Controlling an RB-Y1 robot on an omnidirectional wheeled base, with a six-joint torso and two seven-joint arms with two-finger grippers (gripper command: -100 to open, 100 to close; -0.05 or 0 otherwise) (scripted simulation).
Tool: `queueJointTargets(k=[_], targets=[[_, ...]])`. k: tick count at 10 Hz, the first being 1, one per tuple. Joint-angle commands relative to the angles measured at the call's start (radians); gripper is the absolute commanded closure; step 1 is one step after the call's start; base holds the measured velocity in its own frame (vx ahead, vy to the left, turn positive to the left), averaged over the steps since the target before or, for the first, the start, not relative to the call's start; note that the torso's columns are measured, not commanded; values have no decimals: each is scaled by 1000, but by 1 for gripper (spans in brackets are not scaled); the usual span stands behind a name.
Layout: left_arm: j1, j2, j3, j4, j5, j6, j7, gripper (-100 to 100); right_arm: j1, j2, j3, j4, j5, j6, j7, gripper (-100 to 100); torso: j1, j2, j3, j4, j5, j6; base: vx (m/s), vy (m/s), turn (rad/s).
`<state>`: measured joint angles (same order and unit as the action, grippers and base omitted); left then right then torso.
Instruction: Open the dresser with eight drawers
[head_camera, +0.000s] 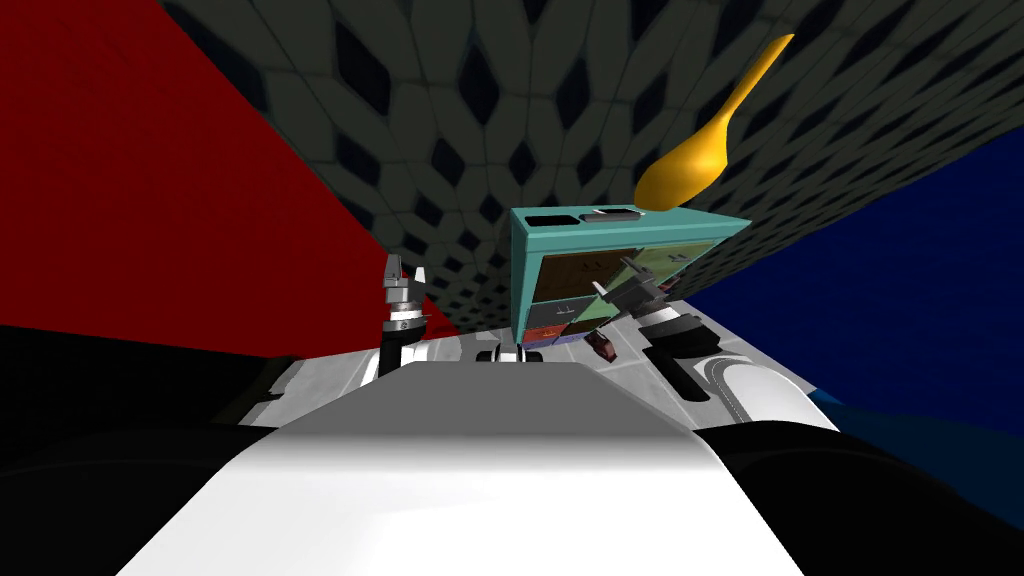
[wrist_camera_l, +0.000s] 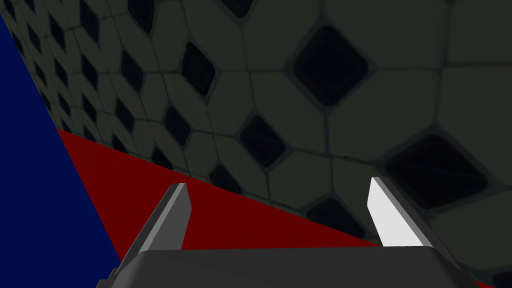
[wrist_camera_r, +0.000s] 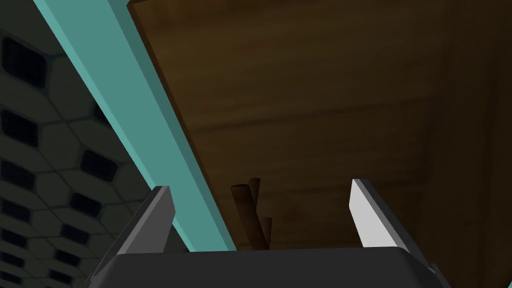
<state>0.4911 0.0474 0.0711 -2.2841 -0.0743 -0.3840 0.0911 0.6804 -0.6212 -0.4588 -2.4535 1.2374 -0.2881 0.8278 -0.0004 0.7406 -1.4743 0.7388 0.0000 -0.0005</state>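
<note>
The teal dresser (head_camera: 528, 270) stands just ahead of me, its front made up of several drawers in different colours. My right gripper (head_camera: 604, 291) reaches to that front near the brown upper-left drawer (head_camera: 575, 268). In the right wrist view its fingers stand open (wrist_camera_r: 260, 186) before a brown wood-grain drawer front (wrist_camera_r: 310, 100). A short brown handle (wrist_camera_r: 249, 210) sits between them, close to the gripper's body and nearer the darker finger. The dresser's teal frame (wrist_camera_r: 135, 115) runs beside that finger. My left gripper (head_camera: 405, 270) is raised at the left, away from the dresser, open (wrist_camera_l: 277, 183).
A large yellow spoon-shaped thing (head_camera: 700, 150) rests on the dresser's top beside two flat dark items (head_camera: 545, 219). A red wall (head_camera: 150, 180) lies to the left and a blue wall (head_camera: 900, 280) to the right. The wall behind the dresser has dark patterned tiles (head_camera: 450, 120).
</note>
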Motion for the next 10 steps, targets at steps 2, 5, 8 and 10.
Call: queueJointTargets(k=[2,5,8,10], targets=[[0,0,0,0,0,0,0,0,3,12,4,-4,-1,-7,9,100,-1,-3,-2,-2,-1,0,-61,-16,-39],[0,0,0,0,0,0,0,0,14,2,-9,-18,-7,-12,-4,100,2,-1,-1,0,1,0,-117,-3,-75],[0,0,0,0,0,0,0,0,4,22,-5,-12,12,6,20,-100,1,-7,-4,-2,0,0,-36,6,-21],[0,0,0,0,0,0,0,0,-12,45,3,-2,34,25,49,-100,6,-8,-6,-3,2,0,55,111,23]])
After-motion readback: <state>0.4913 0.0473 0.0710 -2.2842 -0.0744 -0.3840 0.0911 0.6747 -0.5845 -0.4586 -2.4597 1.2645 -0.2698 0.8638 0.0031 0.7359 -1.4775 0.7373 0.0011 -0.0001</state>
